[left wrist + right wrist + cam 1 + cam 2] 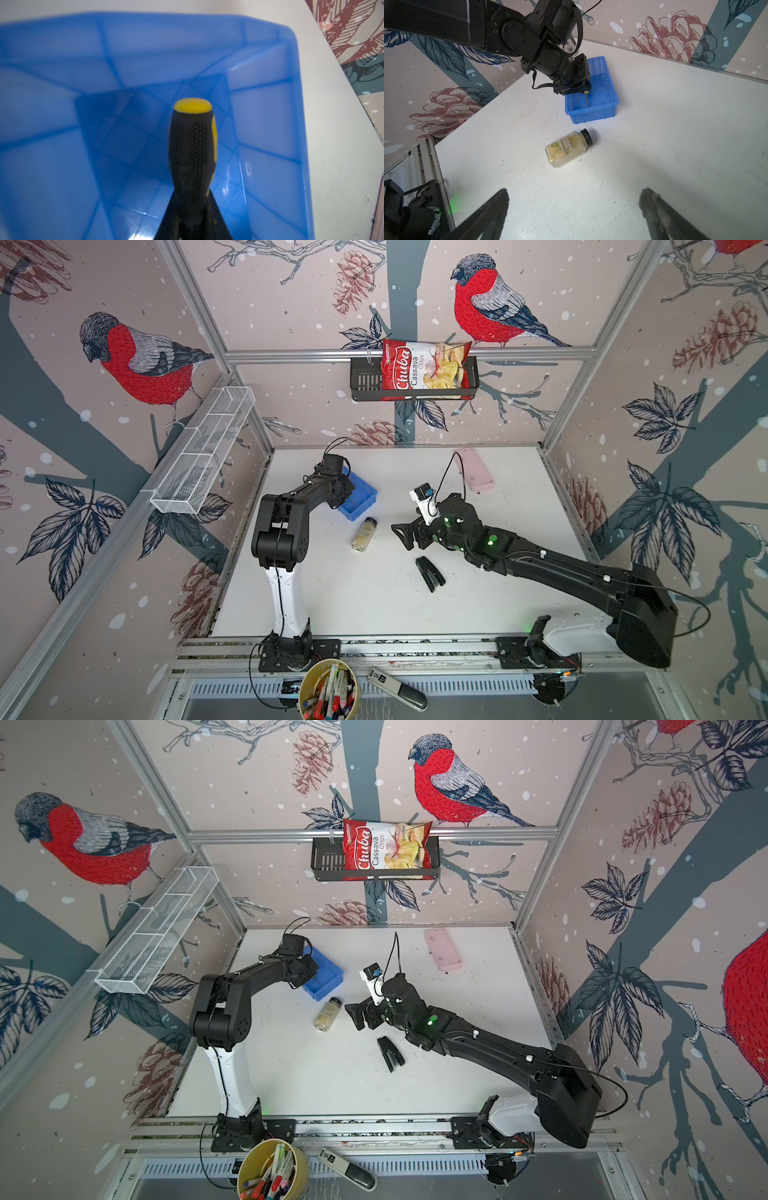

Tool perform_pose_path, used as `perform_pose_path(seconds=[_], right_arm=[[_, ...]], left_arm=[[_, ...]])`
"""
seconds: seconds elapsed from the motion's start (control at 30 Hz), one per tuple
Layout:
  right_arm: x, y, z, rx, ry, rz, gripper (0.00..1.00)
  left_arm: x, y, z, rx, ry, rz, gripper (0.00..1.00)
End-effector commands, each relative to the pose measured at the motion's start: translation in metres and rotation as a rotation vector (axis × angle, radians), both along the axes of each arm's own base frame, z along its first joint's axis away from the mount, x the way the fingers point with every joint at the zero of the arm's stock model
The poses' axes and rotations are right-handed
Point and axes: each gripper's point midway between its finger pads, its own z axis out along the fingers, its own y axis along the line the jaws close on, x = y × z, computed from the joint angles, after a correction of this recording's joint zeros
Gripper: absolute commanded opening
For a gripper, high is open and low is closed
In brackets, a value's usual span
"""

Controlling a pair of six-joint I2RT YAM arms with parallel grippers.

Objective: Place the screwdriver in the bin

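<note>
- Screwdriver hangs inside the walls of the blue bin. Its black bumpy handle has a yellow end.
- The left gripper has its jaws clamped on the thin end of that handle.
- The metal shaft does not show in the left wrist view. The right wrist view shows it poking down into the bin.
- I cannot tell if the tip touches the bin floor.
- In both top views the left arm covers much of the bin and hides the handle. Only a thin line of shaft shows there.
- The right gripper shows only its two dark fingertips in the right wrist view. Its jaws are wide apart with nothing between them, above the table near the jar.
- A seasoning powder jar lies on its side near the bin, with its black cap toward it. The small words on its label are hard to read.
- A black stapler lies on the table beside the right arm.
- A flat pink thing lies near the back wall. It is too blurry to name.
- The table is white, with small dark specks and scratches.
- The walls have pictures of red birds, pine cones and leaves.
- On the back wall a black rack holds a bag of Chuba cassava chips.
- A white wire basket hangs on the left wall.
- A cup of markers stands in front of the table.
</note>
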Motion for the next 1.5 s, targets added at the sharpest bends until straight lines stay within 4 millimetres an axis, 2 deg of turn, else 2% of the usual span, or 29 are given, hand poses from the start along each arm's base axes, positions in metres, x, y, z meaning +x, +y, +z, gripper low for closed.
perform_pose_path(seconds=[0.0, 0.07, 0.23, 0.4, 0.53, 0.57, 0.6, 0.63, 0.67, 0.73, 0.8, 0.9, 1.03, 1.23, 1.33, 1.47], right_arm=[[0.002, 0.0, 0.006, 0.012, -0.015, -0.01, 1.0], [0.001, 0.0, 0.006, 0.013, -0.015, -0.01, 1.0], [0.003, -0.003, 0.008, 0.021, -0.011, -0.028, 1.0], [0.007, -0.011, 0.009, 0.022, -0.002, -0.065, 1.0], [0.016, -0.028, 0.014, 0.051, -0.008, -0.126, 1.0], [0.02, -0.034, 0.016, 0.065, -0.008, -0.156, 1.0], [0.023, -0.039, 0.016, 0.069, -0.008, -0.178, 1.0], [0.027, -0.043, 0.013, 0.064, -0.004, -0.196, 1.0], [0.03, -0.052, 0.022, 0.083, -0.02, -0.214, 1.0], [0.038, -0.064, 0.024, 0.085, -0.024, -0.253, 1.0], [0.047, -0.079, 0.027, 0.099, -0.029, -0.299, 1.0], [0.062, -0.107, 0.032, 0.131, -0.059, -0.389, 1.0], [0.084, -0.167, 0.032, 0.157, -0.132, -0.61, 1.0], [0.106, -0.249, 0.009, 0.105, -0.244, -0.845, 1.0], [0.112, -0.281, -0.005, 0.042, -0.316, -0.927, 1.0], [0.11, -0.318, -0.023, -0.007, -0.401, -1.018, 1.0]], left_arm=[[0.002, 0.005, 0.013, 0.017, -0.018, 0.022, 0.35], [0.002, 0.006, 0.019, 0.019, -0.03, 0.024, 0.46], [0.002, 0.008, 0.033, 0.028, -0.06, 0.027, 0.56], [-0.001, 0.011, 0.056, 0.051, -0.107, 0.018, 0.77], [-0.01, 0.016, 0.086, 0.087, -0.185, 0.004, 0.84], [-0.014, 0.016, 0.095, 0.096, -0.213, -0.007, 0.88], [-0.017, 0.016, 0.102, 0.104, -0.237, -0.024, 0.96], [-0.022, 0.016, 0.113, 0.12, -0.279, -0.049, 0.99], [-0.027, 0.015, 0.122, 0.14, -0.324, -0.075, 0.99], [-0.039, 0.017, 0.139, 0.166, -0.408, -0.104, 0.99], [-0.052, 0.017, 0.157, 0.188, -0.498, -0.136, 0.99], [-0.077, 0.026, 0.167, 0.233, -0.599, -0.127, 0.99], [-0.108, 0.038, 0.176, 0.344, -0.764, -0.136, 0.99], [-0.145, 0.062, 0.167, 0.522, -0.859, -0.088, 0.99], [-0.158, 0.073, 0.155, 0.62, -0.87, -0.076, 0.99], [-0.169, 0.088, 0.134, 0.744, -0.828, -0.057, 0.98]])
